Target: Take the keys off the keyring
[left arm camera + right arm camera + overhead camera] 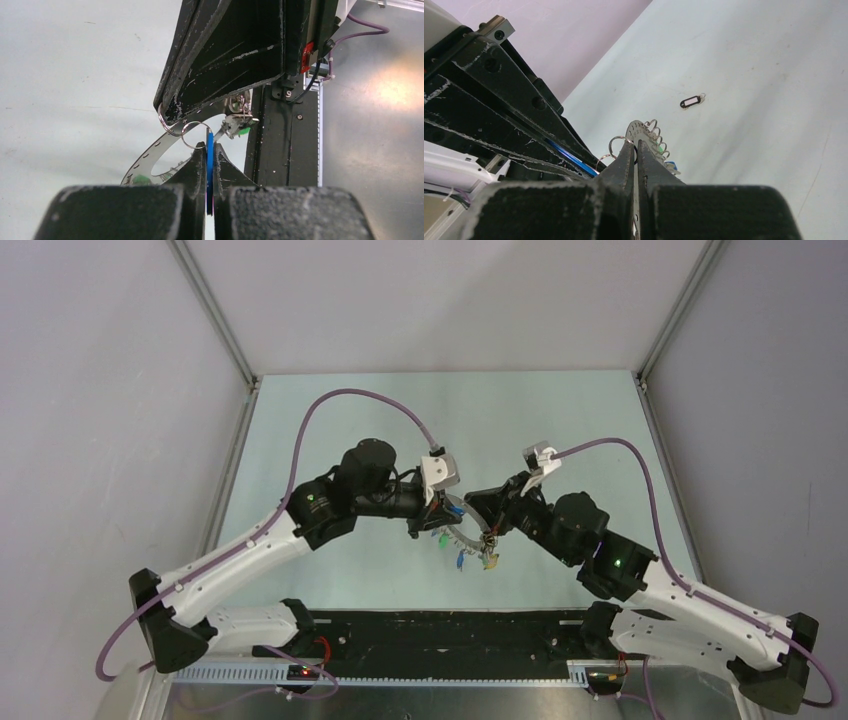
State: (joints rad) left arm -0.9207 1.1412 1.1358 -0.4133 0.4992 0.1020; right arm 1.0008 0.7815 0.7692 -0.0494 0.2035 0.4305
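Pale table (pixel 560 420) lay below; above its middle our right gripper (pixel 635 146) was clamped on the keyring (pixel 636 127), apparently steadying it, while our left gripper (pixel 210 150), closed on a blue key (pixel 210 136), seemed set to pull it free

Keyring (pixel 468 543) between left pincer (pixel 432 524), right pincer (pixel 487 531)

keyring (pixel 150 150) with keys (pixel 209 165) between left tool (pixel 210 150) and right tool (pixel 635 147), above table (pixel 550 420); tag (pixel 690 101) apart.

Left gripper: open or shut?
Shut. The left gripper clamps a blue key tag edge-on, no gap either side, in the left wrist view.
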